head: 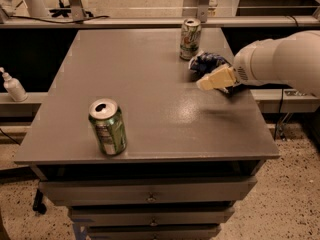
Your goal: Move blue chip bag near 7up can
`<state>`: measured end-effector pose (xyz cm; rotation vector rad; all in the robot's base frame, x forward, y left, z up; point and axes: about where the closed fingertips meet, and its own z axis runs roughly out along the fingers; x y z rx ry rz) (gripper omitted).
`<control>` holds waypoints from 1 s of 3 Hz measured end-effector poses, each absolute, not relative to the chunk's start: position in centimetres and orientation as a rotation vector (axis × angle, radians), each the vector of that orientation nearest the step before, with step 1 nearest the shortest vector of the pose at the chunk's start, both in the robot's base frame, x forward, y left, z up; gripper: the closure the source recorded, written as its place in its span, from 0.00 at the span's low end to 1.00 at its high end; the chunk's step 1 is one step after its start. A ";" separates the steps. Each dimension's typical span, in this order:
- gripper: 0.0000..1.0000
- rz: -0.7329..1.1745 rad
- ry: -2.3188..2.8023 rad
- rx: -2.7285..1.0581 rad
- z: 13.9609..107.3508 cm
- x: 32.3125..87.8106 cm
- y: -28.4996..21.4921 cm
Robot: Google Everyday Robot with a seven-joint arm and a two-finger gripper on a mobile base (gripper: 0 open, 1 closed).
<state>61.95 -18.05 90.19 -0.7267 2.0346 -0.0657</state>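
Observation:
The blue chip bag [207,62] lies crumpled on the grey table [150,84] at the far right, just in front and to the right of the 7up can [190,38]. The 7up can stands upright near the table's back edge, about a hand's width from the bag. My gripper [214,79], cream-coloured at the end of the white arm [280,61], reaches in from the right. It hovers in front of the bag, about a hand's width above the table. The bag's right part is hidden behind the arm.
A deeper green can [107,127] with a white label stands upright at the table's front left. Drawers [150,196] sit under the tabletop. A white pump bottle [12,86] stands on a lower ledge to the left. A rail runs behind the table.

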 end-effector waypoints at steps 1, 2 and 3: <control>0.00 0.015 1.995 -0.725 92.2 59.5 -18.4; 0.00 0.157 1.940 -0.729 93.8 58.1 -17.7; 0.00 0.340 1.859 -0.738 95.1 55.9 -18.0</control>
